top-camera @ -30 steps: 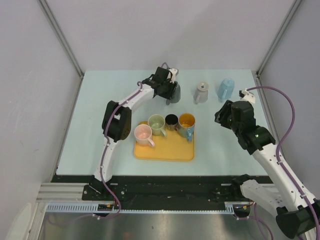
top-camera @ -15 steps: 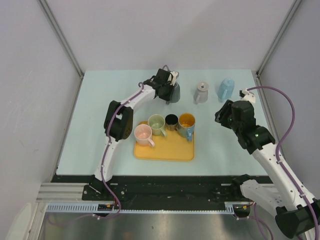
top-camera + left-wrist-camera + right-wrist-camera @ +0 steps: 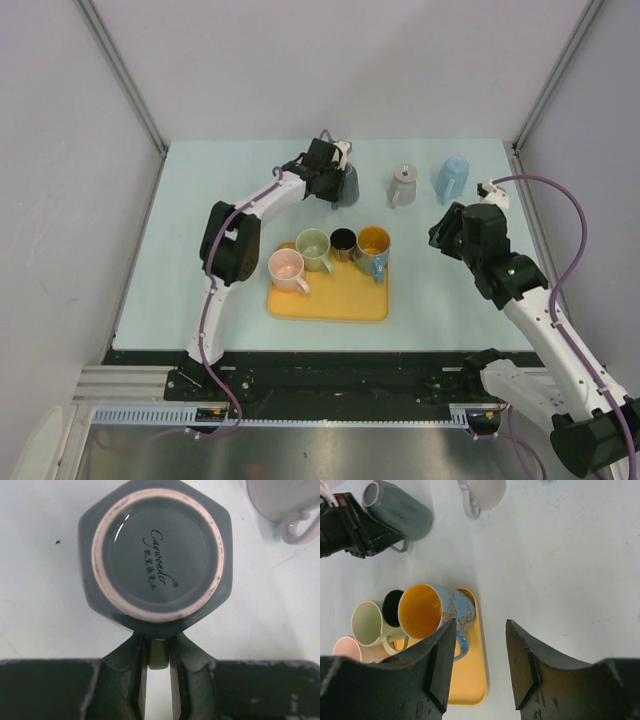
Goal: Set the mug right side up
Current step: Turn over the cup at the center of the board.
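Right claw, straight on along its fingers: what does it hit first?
Right claw likely meets the pale table top first, just off the yellow plastic tray; depth unclear, so it could clip the tray's rim.

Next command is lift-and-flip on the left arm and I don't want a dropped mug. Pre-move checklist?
1. Left tool closed on the handle of the dark grey mug: ok.
2. Mug base up, so the flip is needed: ok.
3. Pale mug apart from it: ok.
4. Right tool open, empty, away from the mug: ok.
5. Tray apart from the mug: ok.
6. How securely the handle is seated: cannot tell.
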Robot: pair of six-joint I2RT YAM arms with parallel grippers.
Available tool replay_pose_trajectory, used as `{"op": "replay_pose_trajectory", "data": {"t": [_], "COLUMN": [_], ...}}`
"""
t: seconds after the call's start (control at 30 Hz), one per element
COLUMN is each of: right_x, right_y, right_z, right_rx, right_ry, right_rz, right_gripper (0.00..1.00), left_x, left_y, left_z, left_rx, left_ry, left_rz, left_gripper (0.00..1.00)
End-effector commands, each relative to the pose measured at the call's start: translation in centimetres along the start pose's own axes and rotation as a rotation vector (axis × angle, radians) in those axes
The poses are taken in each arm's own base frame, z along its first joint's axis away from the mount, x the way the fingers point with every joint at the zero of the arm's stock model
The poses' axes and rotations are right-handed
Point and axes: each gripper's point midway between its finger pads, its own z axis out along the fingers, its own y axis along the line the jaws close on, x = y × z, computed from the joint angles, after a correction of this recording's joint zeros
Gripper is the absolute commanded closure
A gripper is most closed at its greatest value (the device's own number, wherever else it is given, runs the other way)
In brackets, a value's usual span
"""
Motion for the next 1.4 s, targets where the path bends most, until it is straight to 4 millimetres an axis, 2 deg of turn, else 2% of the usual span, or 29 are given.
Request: {"op": "replay_pose_trajectory", "data": {"t": [0.0, 0.03, 0.07, 0.13, 0.17, 0.23, 0.27, 0.33, 0.37, 0.4, 0.43, 0.47, 0.5, 0.53, 0.57, 0.6, 0.63, 0.67, 0.7, 0.73, 0.77, 0.8, 0.83, 0.87, 0.93, 0.97, 1.07, 1.13, 1.37], "right_x": [-0.9, -0.9, -1.1, -1.2, -1.2, -1.3, -1.3, -1.1, -1.0, -0.4, -0.5, -0.1, 0.8, 0.4, 0.7, 1.1, 0.7, 0.7, 1.0, 0.3, 0.5, 0.5, -0.2, 0.0, -0.2, -0.1, 0.6, 1.0, 0.4], "right_y": [0.5, 0.5, 0.5, 0.7, 0.8, 1.0, 1.2, 2.0, 2.6, 3.9, 5.1, 6.3, 8.2, 9.6, 10.6, 12.1, 13.3, 14.0, 14.7, 15.7, 16.4, 16.8, 17.7, 18.2, 19.5, 19.8, 20.9, 21.6, 23.1], "right_z": [-0.2, -0.2, -0.2, -0.2, -0.2, -0.3, -0.3, -0.2, -0.2, -0.5, -0.5, -0.8, -1.7, -2.2, -2.6, -3.9, -4.6, -5.1, -6.0, -6.7, -7.1, -7.5, -8.2, -8.8, -9.2, -9.6, -10.3, -11.4, -13.2], "right_rx": [-0.031, -0.03, -0.034, -0.042, -0.046, -0.059, -0.066, -0.106, -0.136, -0.21, -0.27, -0.334, -0.446, -0.521, -0.581, -0.683, -0.754, -0.796, -0.86, -0.916, -0.967, -0.999, -1.052, -1.1, -1.171, -1.193, -1.239, -1.265, -1.334], "right_ry": [-0.044, -0.045, -0.051, -0.055, -0.057, -0.059, -0.058, -0.045, -0.035, 0.005, 0.012, 0.038, 0.093, 0.089, 0.112, 0.165, 0.156, 0.175, 0.208, 0.202, 0.233, 0.248, 0.251, 0.286, 0.298, 0.333, 0.366, 0.366, 0.338], "right_rz": [0.016, 0.01, 0.009, 0.004, 0.004, 0.006, 0.006, 0.007, 0.006, 0.002, 0.006, 0.005, 0.01, 0.016, 0.023, 0.043, 0.048, 0.065, 0.072, 0.104, 0.11, 0.119, 0.152, 0.152, 0.16, 0.181, 0.178, 0.162, 0.181], "right_gripper": [0.51, 0.51, 0.51, 0.51, 0.51, 0.51, 0.51, 0.51, 0.51, 0.51, 0.51, 0.51, 0.51, 0.51, 0.5, 0.49, 0.48, 0.45, 0.44, 0.43, 0.39, 0.37, 0.36, 0.34, 0.32, 0.3, 0.26, 0.24, 0.24], "left_x": [-13.0, -13.6, -15.3, -16.0, -17.1, -17.6, -18.9, -18.1, -19.4, -18.7, -18.9, -19.2, -18.2, -17.8, -17.7, -16.6, -16.3, -16.1, -14.7, -14.2, -13.8, -12.6, -12.0, -11.4, -9.6, -8.6, -6.6, -5.8, -3.7], "left_y": [-2.1, -1.8, -2.0, -1.8, -2.0, -1.7, -2.1, -2.1, -2.7, -3.0, -2.8, -4.3, -4.1, -4.9, -6.0, -6.3, -7.3, -8.0, -8.7, -9.5, -10.2, -10.6, -11.1, -11.9, -13.5, -14.1, -15.2, -15.9, -18.0], "left_z": [-11.0, -11.9, -14.4, -16.1, -18.1, -19.9, -22.6, -23.6, -25.8, -27.0, -28.6, -30.6, -31.3, -32.3, -33.8, -33.8, -35.4, -37.0, -36.8, -38.5, -39.8, -39.5, -40.2, -41.7, -42.3, -43.3, -43.6, -44.7, -45.0], "left_rx": [0.073, 0.069, 0.077, 0.067, 0.07, 0.066, 0.081, 0.126, 0.18, 0.223, 0.288, 0.411, 0.461, 0.545, 0.622, 0.658, 0.722, 0.775, 0.819, 0.883, 0.932, 0.955, 0.981, 1.003, 1.04, 1.053, 1.066, 1.083, 1.123], "left_ry": [-0.439, -0.468, -0.532, -0.574, -0.624, -0.664, -0.731, -0.738, -0.819, -0.834, -0.866, -0.912, -0.91, -0.897, -0.913, -0.888, -0.885, -0.91, -0.872, -0.865, -0.881, -0.845, -0.835, -0.844, -0.808, -0.814, -0.805, -0.816, -0.788], "left_rz": [-0.071, -0.084, -0.097, -0.119, -0.121, -0.145, -0.149, -0.206, -0.211, -0.231, -0.31, -0.295, -0.324, -0.386, -0.369, -0.387, -0.412, -0.395, -0.406, -0.435, -0.416, -0.436, -0.444, -0.418, -0.386, -0.373, -0.372, -0.365, -0.342], "left_gripper": [1.0, 1.0, 1.0, 1.0, 1.0, 1.0, 1.0, 1.0, 1.0, 1.0, 1.0, 1.0, 1.0, 1.0, 1.0, 1.0, 1.0, 1.0, 1.0, 1.0, 1.0, 1.0, 1.0, 1.0, 1.0, 1.0, 1.0, 1.0, 1.0]}}
